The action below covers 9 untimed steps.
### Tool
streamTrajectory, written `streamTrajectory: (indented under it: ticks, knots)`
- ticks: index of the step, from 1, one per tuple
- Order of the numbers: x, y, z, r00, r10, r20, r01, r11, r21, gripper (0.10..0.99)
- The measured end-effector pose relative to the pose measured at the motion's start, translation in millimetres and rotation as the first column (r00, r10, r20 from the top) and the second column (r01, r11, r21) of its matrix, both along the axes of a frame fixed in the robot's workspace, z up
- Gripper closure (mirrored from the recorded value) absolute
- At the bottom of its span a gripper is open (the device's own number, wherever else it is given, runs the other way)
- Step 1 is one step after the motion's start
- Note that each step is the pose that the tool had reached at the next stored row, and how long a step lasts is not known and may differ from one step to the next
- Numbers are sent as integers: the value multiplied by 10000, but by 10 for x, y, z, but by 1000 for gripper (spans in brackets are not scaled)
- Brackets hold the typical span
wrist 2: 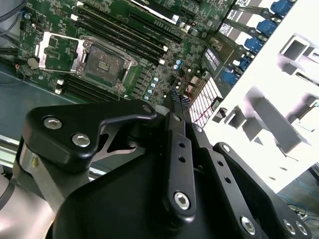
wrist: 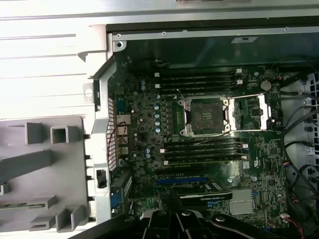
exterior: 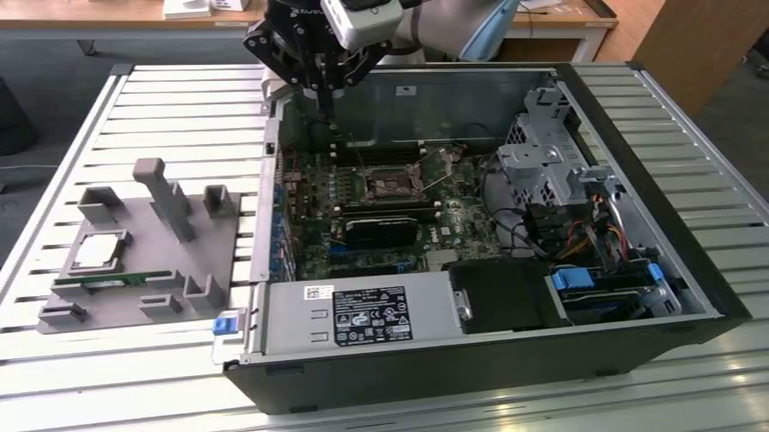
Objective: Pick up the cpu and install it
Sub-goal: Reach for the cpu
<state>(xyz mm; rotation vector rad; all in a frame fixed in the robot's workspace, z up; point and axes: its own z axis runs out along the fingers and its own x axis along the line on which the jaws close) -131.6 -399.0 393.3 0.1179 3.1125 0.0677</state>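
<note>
The task has barely begun: the pickup is not yet made and the install is all left to do. The cpu [exterior: 100,251] lies flat, silver top up, in a grey holder [exterior: 222,238] on the slatted worktop [exterior: 180,108], at the exterior view's left. It sits outside the case [exterior: 397,387], and a green memory stick [exterior: 114,281] lies just beside it in the same holder. Nothing touches the cpu.

The gripper [exterior: 326,115] hangs over the far edge of the open case, above the motherboard [exterior: 360,225] and well apart from the cpu. In the second wrist view its fingers [wrist 2: 177,97] run together to a single narrow tip, so I judge it closed. Nothing shows between the pads, so it looks empty. The first wrist view shows the same dark tip [wrist: 169,195] over the board with nothing in it.

The socket [exterior: 391,184] is ready to take the chip. In both wrist views it is bare [wrist: 205,115] [wrist 2: 104,62], and its metal load plate [wrist: 251,112] is swung open to one side. The memory slots either side of it look unfilled as far as I can tell.

So the receiving end seems prepared. The gripper must be brought across to the holder, and the grasp, the carry to the socket, the seating and the closing of the plate all remain.
</note>
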Motion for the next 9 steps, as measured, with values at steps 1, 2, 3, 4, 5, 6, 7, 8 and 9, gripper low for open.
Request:
streamTrajectory:
  ticks: [1, 2, 3, 4, 5, 6, 7, 8, 9]
  knots:
    - [-6, 0, 0, 10000, 0, -1, 0, 10000, 0, 980]
    - [-9, 0, 0, 10000, -1, 0, 1, 10000, -1, 980]
    - [-12, 0, 0, 10000, 0, 0, 0, 10000, 0, 980]
    - [-17, 0, 0, 10000, -1, 0, 1, 10000, 0, 980]
    - [-21, 0, 0, 10000, 0, 0, 0, 10000, 0, 980]
    - [-25, 0, -1, 10000, -1, 0, 1, 10000, 0, 980]
    - [-30, 0, -1, 10000, -1, 0, 1, 10000, 0, 980]
    - [-34, 0, 0, 10000, -1, 0, 1, 10000, -1, 980]
    - [-38, 0, -1, 10000, -1, 0, 1, 10000, 0, 980]
